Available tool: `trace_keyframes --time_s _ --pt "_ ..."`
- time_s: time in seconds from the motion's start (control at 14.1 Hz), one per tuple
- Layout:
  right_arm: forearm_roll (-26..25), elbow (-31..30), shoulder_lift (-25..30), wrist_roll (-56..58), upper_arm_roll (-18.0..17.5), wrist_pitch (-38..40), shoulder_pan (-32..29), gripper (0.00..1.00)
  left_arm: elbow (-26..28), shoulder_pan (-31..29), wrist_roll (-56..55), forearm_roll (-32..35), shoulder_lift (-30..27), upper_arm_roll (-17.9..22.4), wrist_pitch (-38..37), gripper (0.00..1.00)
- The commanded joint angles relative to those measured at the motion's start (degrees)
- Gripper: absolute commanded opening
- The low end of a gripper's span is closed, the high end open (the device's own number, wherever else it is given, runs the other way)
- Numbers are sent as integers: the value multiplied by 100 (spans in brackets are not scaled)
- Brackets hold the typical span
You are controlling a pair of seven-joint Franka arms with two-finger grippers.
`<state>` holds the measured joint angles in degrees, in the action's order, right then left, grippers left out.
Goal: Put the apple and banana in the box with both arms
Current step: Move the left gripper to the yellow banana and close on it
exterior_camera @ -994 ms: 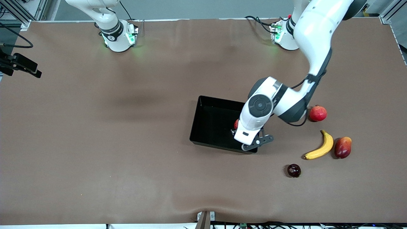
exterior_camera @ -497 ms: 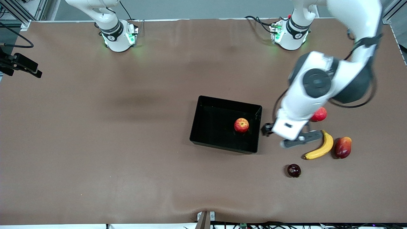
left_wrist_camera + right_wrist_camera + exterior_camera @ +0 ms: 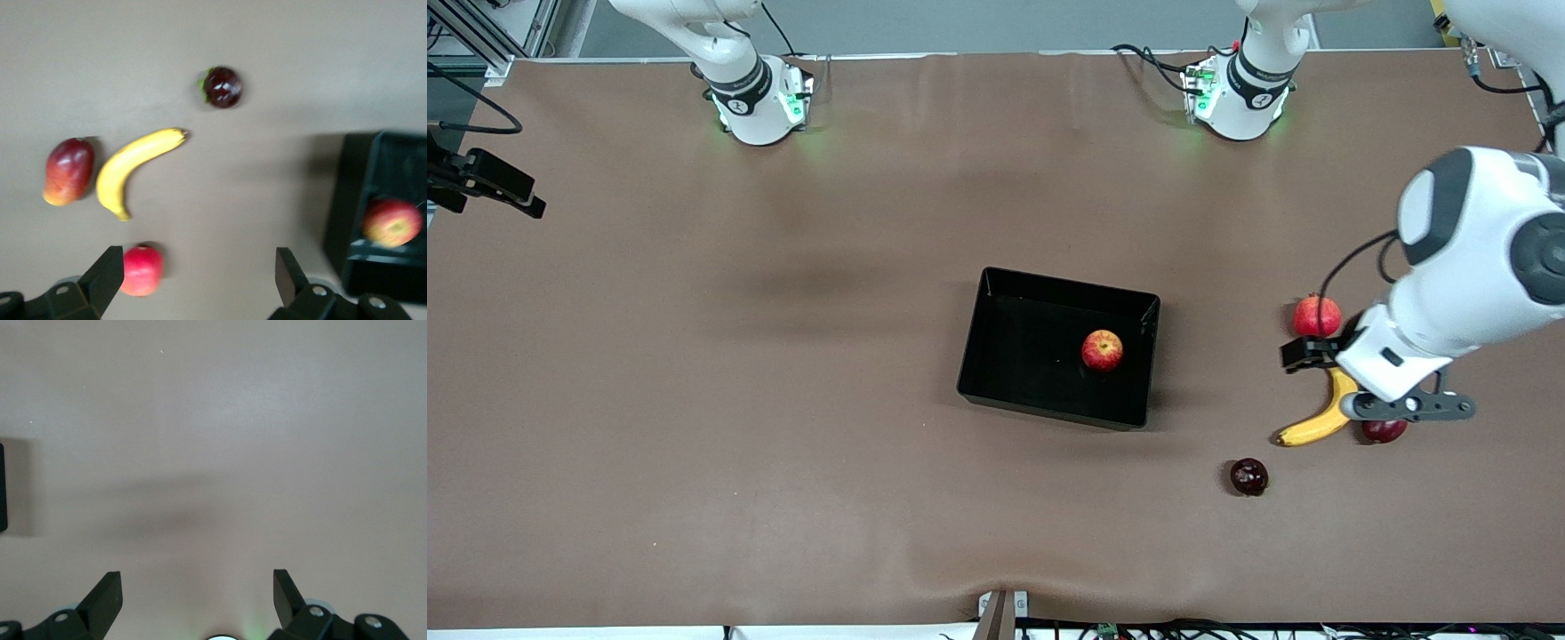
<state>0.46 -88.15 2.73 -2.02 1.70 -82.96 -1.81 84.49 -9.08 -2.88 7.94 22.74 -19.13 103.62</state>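
Brown cloth-covered table (image 3: 783, 427), grey wall (image 3: 978, 25) above its top edge

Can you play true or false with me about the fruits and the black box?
1. The small round red-and-yellow apple lies in the shallow glossy black box. True.
2. The curved yellow banana is in the box too. False: it lies on the brown table.
3. The left gripper is over the banana, fingers open, holding nothing. True.
4. The right gripper holds a fruit. False: it is open and holds nothing, over bare table.
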Motion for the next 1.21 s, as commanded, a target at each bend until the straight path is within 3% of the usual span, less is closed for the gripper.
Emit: trace_keyframes --time_s 0.0,0.36,0.78,1.07,1.14 --pt "-55 -27 79 -115 -3 -10 5 100 304 -409 1373 -38 125 -38 131 100" --pt "-81 -27 79 -97 -12 -10 40 100 1429 -1051 3080 -12 449 -38 1921 100" --pt "-81 -27 87 -88 -21 42 40 100 1588 -1350 4628 374 1328 -3 3435 100" --pt "-73 -27 79 -80 -30 17 41 100 1544 -1395 4998 419 1452 6 3533 100" --pt "-72 -27 79 -80 -38 16 41 100 1535 -1404 5051 515 1505 6 3577 95"
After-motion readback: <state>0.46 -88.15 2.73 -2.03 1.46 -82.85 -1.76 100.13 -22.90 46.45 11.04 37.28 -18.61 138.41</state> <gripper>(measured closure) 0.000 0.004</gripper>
